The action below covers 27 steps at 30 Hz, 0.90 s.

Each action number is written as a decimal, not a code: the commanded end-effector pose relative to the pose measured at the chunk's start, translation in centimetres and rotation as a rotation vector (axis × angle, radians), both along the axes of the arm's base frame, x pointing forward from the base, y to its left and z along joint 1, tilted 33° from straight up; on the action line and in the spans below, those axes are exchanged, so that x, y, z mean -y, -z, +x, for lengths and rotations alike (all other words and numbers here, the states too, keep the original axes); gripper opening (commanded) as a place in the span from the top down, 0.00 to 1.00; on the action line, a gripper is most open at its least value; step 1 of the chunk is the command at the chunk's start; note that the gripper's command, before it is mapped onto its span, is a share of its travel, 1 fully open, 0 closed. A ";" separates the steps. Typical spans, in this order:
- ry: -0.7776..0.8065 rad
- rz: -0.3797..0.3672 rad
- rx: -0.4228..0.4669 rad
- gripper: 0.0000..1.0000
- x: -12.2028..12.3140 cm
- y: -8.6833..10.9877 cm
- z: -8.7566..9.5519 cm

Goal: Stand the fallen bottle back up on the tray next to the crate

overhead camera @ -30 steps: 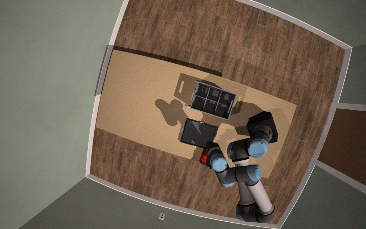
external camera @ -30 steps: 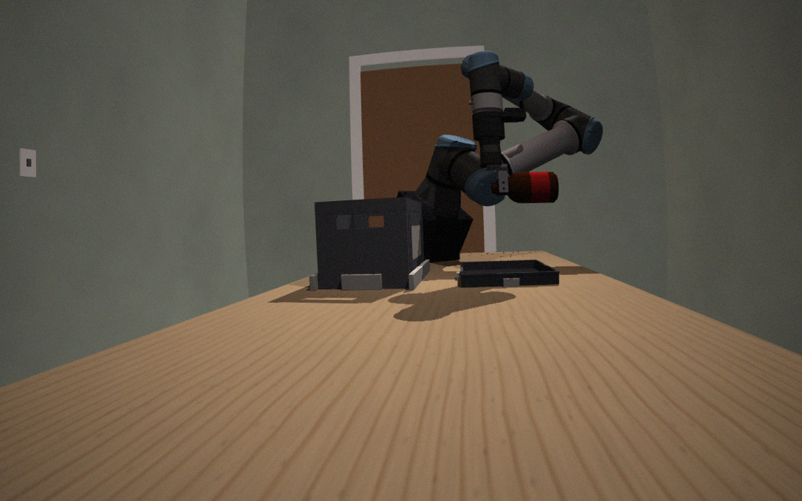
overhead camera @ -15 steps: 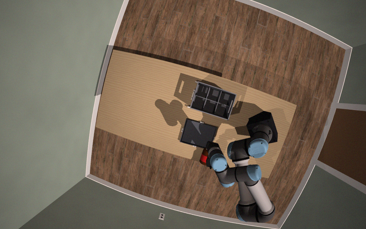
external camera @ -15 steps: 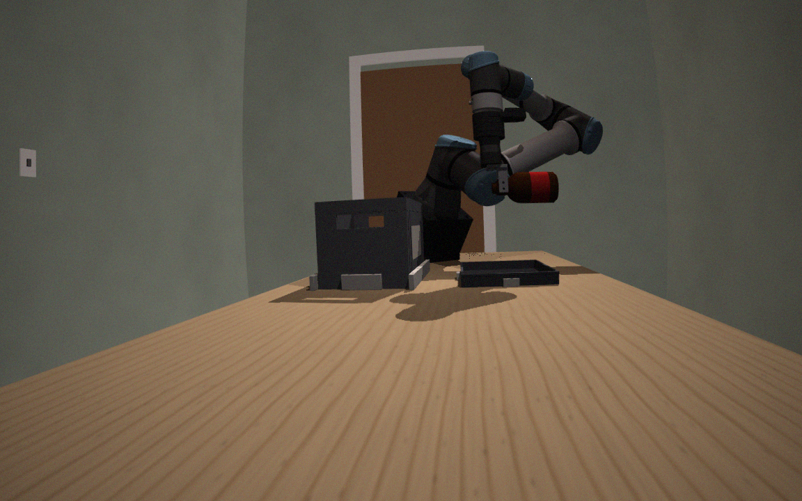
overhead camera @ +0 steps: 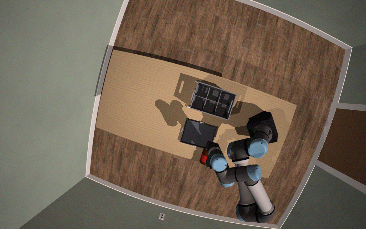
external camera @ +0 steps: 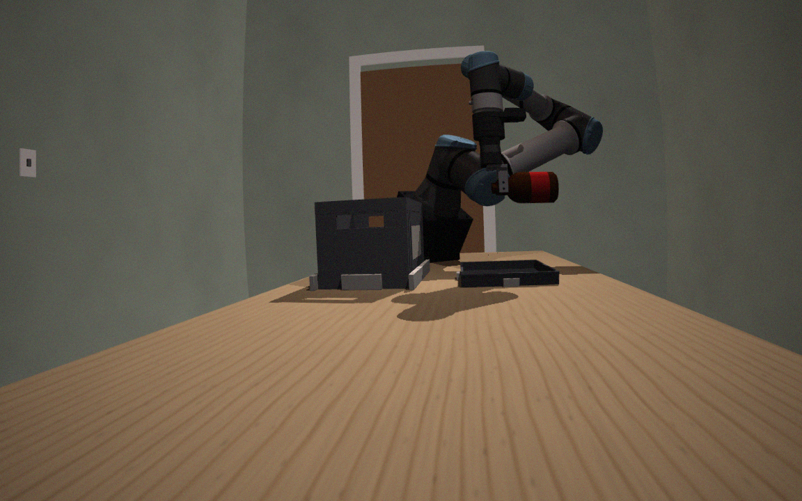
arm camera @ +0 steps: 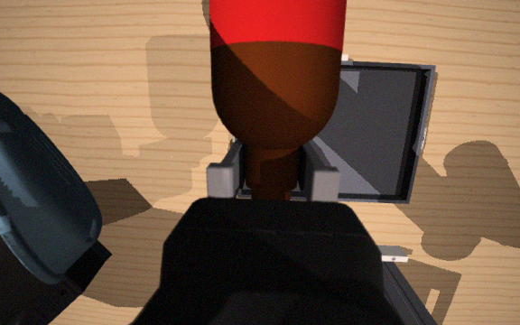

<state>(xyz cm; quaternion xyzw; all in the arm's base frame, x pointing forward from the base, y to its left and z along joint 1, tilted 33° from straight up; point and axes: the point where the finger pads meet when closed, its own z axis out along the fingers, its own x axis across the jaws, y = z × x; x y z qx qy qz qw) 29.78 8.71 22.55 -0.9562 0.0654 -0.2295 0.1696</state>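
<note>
My gripper (external camera: 502, 183) (arm camera: 272, 155) is shut on the neck of the brown bottle with a red label (overhead camera: 203, 157) (external camera: 539, 186) (arm camera: 278, 81). The bottle is held in the air, lying about level, its base pointing right in the exterior view and to the top of the wrist view. It is well above the height of the tray. The dark shallow tray (overhead camera: 194, 135) (external camera: 484, 278) (arm camera: 377, 117) lies flat on the table with nothing on it. From above, the bottle shows just outside the tray's lower right corner. The arm partly hides the gripper there.
The dark crate (overhead camera: 209, 114) (external camera: 360, 249) (arm camera: 402, 286) with six compartments stands beside the tray, much taller than it. Small light blocks sit against both. The table's edge (overhead camera: 143, 141) runs close by the tray. The robot's base (overhead camera: 272, 130) stands at the table's right end.
</note>
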 end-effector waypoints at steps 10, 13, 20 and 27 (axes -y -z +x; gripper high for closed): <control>-0.093 -0.052 0.033 1.00 0.0 0.0 0.0; -0.134 -0.074 0.048 1.00 0.0 0.0 0.0; -0.190 -0.105 0.067 1.00 0.0 0.0 0.0; -0.217 -0.120 0.077 1.00 0.0 0.0 0.0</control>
